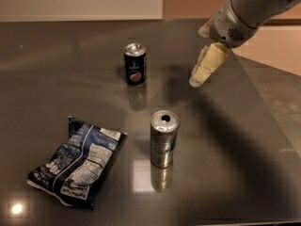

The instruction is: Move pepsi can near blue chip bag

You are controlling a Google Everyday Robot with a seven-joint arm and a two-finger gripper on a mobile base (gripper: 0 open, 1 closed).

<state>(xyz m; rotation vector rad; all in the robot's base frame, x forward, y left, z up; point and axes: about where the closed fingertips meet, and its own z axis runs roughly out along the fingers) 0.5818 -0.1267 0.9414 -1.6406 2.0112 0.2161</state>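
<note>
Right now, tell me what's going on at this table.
One robot arm is at work, and it holds nothing. Its tool hangs over the table, to the right of the pepsi can in the picture and apart from it. The pepsi can stands upright at the back, untouched. The chip bag lies at the front left, and a silver can stands upright to its right. The pepsi can is not yet near the bag.
</note>
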